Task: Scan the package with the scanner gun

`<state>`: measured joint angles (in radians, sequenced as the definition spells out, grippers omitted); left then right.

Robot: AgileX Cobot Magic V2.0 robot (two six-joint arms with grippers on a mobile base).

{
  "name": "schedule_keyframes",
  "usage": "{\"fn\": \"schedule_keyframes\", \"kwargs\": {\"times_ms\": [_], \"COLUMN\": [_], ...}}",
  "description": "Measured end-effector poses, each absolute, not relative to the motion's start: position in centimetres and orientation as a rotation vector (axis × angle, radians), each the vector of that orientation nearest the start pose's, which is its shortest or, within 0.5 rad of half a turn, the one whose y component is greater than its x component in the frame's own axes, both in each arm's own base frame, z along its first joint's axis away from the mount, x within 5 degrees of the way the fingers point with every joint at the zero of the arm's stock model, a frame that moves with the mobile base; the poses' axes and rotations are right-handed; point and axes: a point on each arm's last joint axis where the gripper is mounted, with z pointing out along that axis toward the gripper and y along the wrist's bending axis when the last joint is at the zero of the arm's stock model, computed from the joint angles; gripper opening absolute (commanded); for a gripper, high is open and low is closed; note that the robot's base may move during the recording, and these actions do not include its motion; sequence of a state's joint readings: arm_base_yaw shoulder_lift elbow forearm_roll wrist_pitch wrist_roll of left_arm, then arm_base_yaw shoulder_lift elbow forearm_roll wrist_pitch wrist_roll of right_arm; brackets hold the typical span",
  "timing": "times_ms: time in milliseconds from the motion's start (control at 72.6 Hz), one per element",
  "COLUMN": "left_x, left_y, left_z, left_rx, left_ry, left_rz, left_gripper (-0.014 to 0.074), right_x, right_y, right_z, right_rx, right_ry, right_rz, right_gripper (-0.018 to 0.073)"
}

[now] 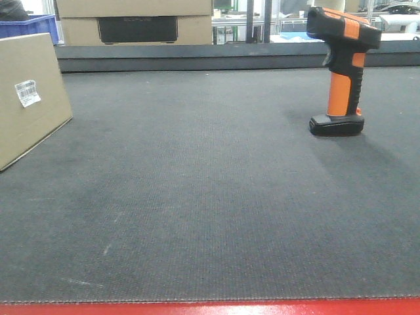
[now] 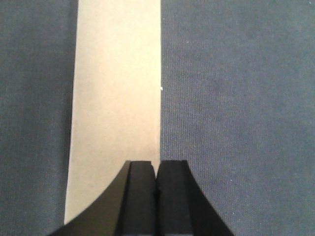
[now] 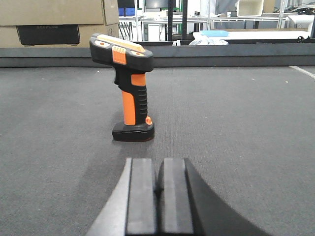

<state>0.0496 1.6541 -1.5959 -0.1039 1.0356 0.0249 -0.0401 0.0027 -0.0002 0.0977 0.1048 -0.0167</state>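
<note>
matt tan cardboard package point(image 1: 29, 98); smooth plastic scanner gun point(image 1: 342, 69); rough woven grey mat point(image 1: 210, 197)

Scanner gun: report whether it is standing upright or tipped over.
Upright. The scanner gun stands on its flat black foot on the dark mat, with the orange handle rising nearly vertical and the head on top.

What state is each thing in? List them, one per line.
package: standing on edge, label showing, ungrasped.
scanner gun: upright on its foot, ungrasped.
left gripper: shut, empty, pointed at the package.
right gripper: shut, empty, facing the scanner gun.
</note>
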Motion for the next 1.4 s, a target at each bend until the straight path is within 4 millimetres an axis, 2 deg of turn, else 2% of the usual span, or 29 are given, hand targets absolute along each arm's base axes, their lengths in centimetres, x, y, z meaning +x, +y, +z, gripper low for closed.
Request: {"fn": "schedule_keyframes", "kwargs": {"times_ms": [193, 289, 358, 413, 496, 592, 675, 882, 1047, 1116, 1212, 1281, 1350, 1377, 1405], "left_x": [36.2, 36.2, 36.2, 36.2, 36.3, 36.4, 36.8, 38.4, 39.0, 39.0, 39.0, 39.0, 39.0, 39.0, 39.0], "left_y": [1.3, 1.7, 1.8, 1.8, 1.8, 1.8, 1.8, 1.9, 1.9, 1.9, 1.9, 1.9, 1.9, 1.8, 1.8], "left_z": [35.5, 35.5, 35.5, 35.5, 35.6, 35.5, 35.1, 32.4, 31.0, 30.5, 30.2, 30.2, 30.2, 30.2, 30.2], "left_rx": [-0.051, -0.036, -0.031, -0.031, -0.03, -0.03, -0.03, -0.034, -0.034, -0.038, -0.038, -0.038, -0.039, -0.041, -0.043], "left_ry": [2.558, 2.558, 2.556, 2.552, 2.545, 2.537, 2.542, 2.615, 2.658, 2.686, 2.711, 2.711, 2.711, 2.711, 2.71], "left_rz": [-0.047, 0.008, 0.029, 0.029, 0.029, 0.03, 0.03, 0.026, 0.024, 0.014, 0.013, 0.013, 0.008, 0.004, -0.002], "left_gripper": [-0.0085, 0.005, 0.0183, 0.0323, 0.0468, 0.0566, 0.0592, 0.059, 0.0589, 0.0557, 0.0391, 0.021, -0.0034, -0.0095, -0.0109], "right_x": [5.7, 5.7, 5.7, 5.7, 5.7, 5.7, 5.7, 5.7, 5.7, 5.7, 5.7, 5.7, 5.7, 5.7, 5.7], "right_y": [-0.1, -0.1, -0.1, -0.1, -0.1, -0.1, -0.1, -0.1, -0.1, -0.1, -0.1, -0.1, -0.1, -0.1, -0.1], "right_z": [20.4, 20.4, 20.4, 20.4, 20.4, 20.4, 20.4, 20.4, 20.4, 20.4, 20.4, 20.4, 20.4, 20.4, 20.4], "right_rx": [0.088, 0.088, 0.088, 0.088, 0.088, 0.088, 0.088, 0.088, 0.088, 0.088, 0.088, 0.088, 0.088, 0.088, 0.088], "right_ry": [1.588, 1.588, 1.588, 1.588, 1.588, 1.588, 1.588, 1.588, 1.588, 1.588, 1.588, 1.588, 1.588, 1.588, 1.588], "right_rz": [0.04, 0.04, 0.04, 0.04, 0.04, 0.04, 0.04, 0.04, 0.04, 0.04, 0.04, 0.04, 0.04, 0.04, 0.04], "right_gripper": [-0.0168, -0.0168, -0.0168, -0.0168, -0.0168, -0.0168, -0.0168, -0.0168, -0.0168, -0.0168, -0.0168, -0.0168, -0.0168, -0.0168, -0.0168]}}
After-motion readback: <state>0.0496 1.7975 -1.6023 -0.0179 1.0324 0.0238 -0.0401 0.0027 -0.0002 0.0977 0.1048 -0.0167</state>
